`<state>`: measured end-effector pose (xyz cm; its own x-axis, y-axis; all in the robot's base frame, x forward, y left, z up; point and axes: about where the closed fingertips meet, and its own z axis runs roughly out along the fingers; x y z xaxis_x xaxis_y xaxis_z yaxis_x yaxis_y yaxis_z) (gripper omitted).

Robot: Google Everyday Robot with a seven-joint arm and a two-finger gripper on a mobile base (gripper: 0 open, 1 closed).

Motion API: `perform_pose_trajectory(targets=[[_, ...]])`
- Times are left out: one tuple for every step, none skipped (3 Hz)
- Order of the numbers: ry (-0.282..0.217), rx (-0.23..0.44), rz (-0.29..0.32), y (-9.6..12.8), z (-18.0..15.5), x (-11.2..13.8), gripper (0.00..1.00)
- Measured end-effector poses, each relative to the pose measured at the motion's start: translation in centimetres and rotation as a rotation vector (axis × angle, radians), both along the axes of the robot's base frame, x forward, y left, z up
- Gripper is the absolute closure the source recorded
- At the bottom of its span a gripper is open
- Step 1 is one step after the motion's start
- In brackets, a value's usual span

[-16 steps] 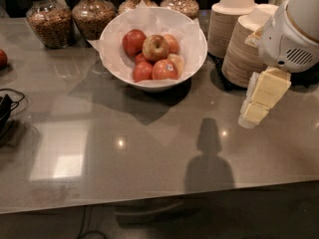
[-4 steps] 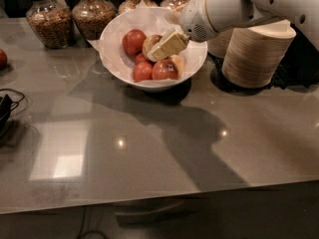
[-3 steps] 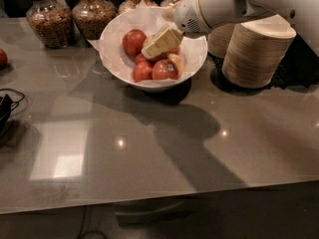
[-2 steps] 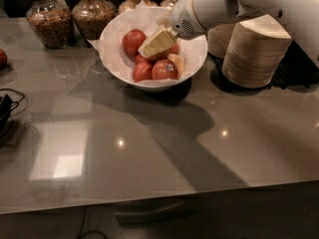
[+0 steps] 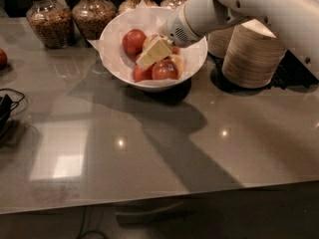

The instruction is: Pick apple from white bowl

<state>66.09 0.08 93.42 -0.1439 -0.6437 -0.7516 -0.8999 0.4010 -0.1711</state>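
The white bowl [image 5: 113, 63] stands at the back middle of the grey counter, lined with crinkled white paper. It holds several apples. The yellowish-tan apple [image 5: 148, 41] lies in the middle of the bowl, and only its left edge shows from under the gripper. Solid red apples lie to its left [image 5: 133, 41] and in front [image 5: 164, 70]. My gripper [image 5: 154, 53], cream-coloured, reaches in from the upper right on a white arm. It points down and to the left into the bowl, right over the yellowish apple.
Two glass jars of grains [image 5: 46, 20] [image 5: 94, 15] stand behind the bowl to the left. Stacks of beige paper bowls [image 5: 254, 54] stand to the right, under my arm. A red apple [image 5: 2, 59] and a black cable [image 5: 7, 109] lie at the left edge.
My gripper came from the right of the counter to above the bowl. In the last second it moved slightly left and deeper onto the yellowish apple.
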Motion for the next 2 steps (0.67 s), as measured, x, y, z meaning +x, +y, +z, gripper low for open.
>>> perform_pose_trajectory(targets=[[-0.010, -0.054, -0.035, -0.33, -0.57, 0.42, 0.21], [-0.031, -0.111, -0.076, -0.88, -1.19, 1.10, 0.19]])
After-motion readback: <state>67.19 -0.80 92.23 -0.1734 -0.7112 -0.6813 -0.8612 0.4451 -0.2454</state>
